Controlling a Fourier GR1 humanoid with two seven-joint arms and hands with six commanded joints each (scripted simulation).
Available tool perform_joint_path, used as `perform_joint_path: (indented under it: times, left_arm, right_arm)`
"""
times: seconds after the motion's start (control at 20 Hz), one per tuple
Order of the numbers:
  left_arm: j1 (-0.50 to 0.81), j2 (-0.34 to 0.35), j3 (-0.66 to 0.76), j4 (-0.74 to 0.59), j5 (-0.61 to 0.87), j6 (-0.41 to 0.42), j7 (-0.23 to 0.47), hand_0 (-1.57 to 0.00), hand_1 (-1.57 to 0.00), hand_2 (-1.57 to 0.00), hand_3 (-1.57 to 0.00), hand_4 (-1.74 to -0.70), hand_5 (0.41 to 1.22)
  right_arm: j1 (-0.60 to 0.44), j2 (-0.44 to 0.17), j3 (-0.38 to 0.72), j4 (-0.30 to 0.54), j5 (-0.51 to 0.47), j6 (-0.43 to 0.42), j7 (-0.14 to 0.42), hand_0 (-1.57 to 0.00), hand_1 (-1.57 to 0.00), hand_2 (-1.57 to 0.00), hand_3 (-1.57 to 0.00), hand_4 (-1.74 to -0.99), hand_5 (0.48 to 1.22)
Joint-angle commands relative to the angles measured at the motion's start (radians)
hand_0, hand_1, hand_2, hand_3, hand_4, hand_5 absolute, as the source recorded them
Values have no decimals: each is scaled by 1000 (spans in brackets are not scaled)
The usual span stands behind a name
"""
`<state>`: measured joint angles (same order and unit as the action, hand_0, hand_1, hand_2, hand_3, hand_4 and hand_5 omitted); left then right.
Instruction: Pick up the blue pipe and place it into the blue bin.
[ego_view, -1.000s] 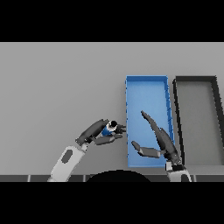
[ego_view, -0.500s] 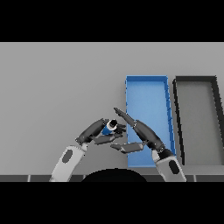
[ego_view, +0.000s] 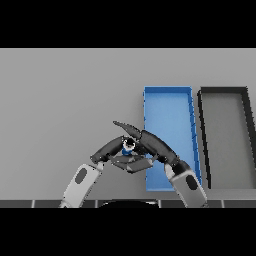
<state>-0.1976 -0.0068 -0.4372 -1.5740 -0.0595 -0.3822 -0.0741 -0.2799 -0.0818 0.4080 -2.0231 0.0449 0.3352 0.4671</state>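
Open grey table (ego_view: 65, 100) fills the frame's left and top, while the blue bin (ego_view: 167, 91) and black bin (ego_view: 222, 90) wall the right side.

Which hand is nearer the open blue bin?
Right. The right hand overlaps the blue bin's left edge; the left hand sits further left, over the grey table.

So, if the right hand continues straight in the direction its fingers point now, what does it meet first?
The right hand points up and to the left, across the blue pipe held by the left hand. Its fingertips already reach past the pipe; beyond them only bare table shows, so the way looks free, though height is unclear.
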Motion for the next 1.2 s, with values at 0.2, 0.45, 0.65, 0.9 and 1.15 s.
perform_joint_path:
  times: [0.2, 0.45, 0.65, 0.9, 1.15]
  left_arm:
    - [-1, -18, 15, -5, 5, -6, 77, -1571, -1571, -1544, -1207, -1648, 1221]
    - [6, -34, 17, -12, -13, -17, 66, -1571, -1571, -1562, -1322, -1711, 1221]
    - [5, -40, 26, 10, -42, -22, 5, -1571, -1571, -1551, -1417, -1729, 1221]
    - [8, -45, 36, -15, -41, -23, 22, -1571, -1571, -1564, -1434, -1732, 1221]
    - [19, -25, 34, -21, -96, -69, 14, -752, -700, -684, -538, -1319, 1221]
  right_arm:
    - [-44, 15, 2, 60, 8, 14, -27, -969, -983, -986, -789, -1496, 555]
    - [-31, 58, 0, 67, -12, -10, -97, -1374, -1378, -1379, -1295, -1475, 940]
    - [-19, 62, 18, 64, 36, 1, -130, -1490, -1492, -1492, -1458, -1485, 1106]
    - [10, 129, -3, 50, -10, -4, -102, -1545, -1545, -1545, -1534, -1494, 1183]
    - [13, 154, -6, 51, 31, -7, -84, -1562, -1563, -1563, -1559, -1497, 1209]
